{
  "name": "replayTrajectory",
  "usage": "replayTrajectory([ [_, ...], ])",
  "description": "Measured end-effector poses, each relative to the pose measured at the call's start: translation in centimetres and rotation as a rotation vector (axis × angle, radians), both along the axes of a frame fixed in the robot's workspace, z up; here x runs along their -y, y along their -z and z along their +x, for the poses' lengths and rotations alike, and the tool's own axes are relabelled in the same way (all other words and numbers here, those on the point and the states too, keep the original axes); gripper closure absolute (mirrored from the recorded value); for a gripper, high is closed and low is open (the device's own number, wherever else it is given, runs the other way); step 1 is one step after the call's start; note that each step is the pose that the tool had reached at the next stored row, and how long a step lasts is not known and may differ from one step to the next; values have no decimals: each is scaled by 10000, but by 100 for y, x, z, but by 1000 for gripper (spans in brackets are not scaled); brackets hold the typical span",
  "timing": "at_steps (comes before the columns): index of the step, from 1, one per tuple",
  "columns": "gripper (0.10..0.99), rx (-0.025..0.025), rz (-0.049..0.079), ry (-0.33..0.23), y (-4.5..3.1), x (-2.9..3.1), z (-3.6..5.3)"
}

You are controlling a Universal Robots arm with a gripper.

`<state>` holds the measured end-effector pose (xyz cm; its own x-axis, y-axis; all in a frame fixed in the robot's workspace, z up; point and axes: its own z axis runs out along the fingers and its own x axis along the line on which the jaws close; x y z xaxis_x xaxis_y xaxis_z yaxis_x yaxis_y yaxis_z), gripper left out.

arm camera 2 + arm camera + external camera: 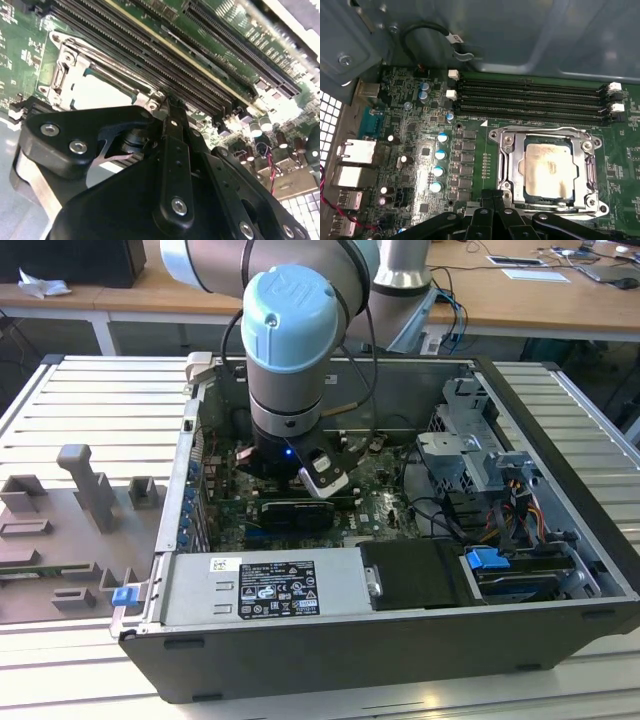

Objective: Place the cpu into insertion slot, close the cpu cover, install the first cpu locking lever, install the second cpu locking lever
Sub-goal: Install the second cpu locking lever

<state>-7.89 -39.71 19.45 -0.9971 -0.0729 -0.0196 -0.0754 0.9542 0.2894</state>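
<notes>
A robotics lab or electronics workshop: an opened desktop computer case (400, 540) lies on a slatted aluminium bench (90, 410), its green motherboard (420, 150) exposed, with grey fixture blocks (85, 490) on the exterior view's left. Far behind stand wooden desks (520, 300) strewn with cables and papers.

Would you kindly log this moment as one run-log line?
cpu: seated in insertion slot | cpu cover: closed over it | hand: beside socket, holding nothing visible
</notes>
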Motion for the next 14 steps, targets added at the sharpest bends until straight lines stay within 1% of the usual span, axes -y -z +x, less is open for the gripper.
replayTrajectory([
  [1,980,0,4,-2,0,0,-4],
  [5,980,2,6,-1,-79,-1,-6],
  [6,980,2,6,-2,-116,-1,-7],
  [9,980,1,4,-1,-169,-1,-7],
  [12,980,1,5,-1,-205,-2,-7],
  [14,980,4,8,-2,-213,-4,-7],
])
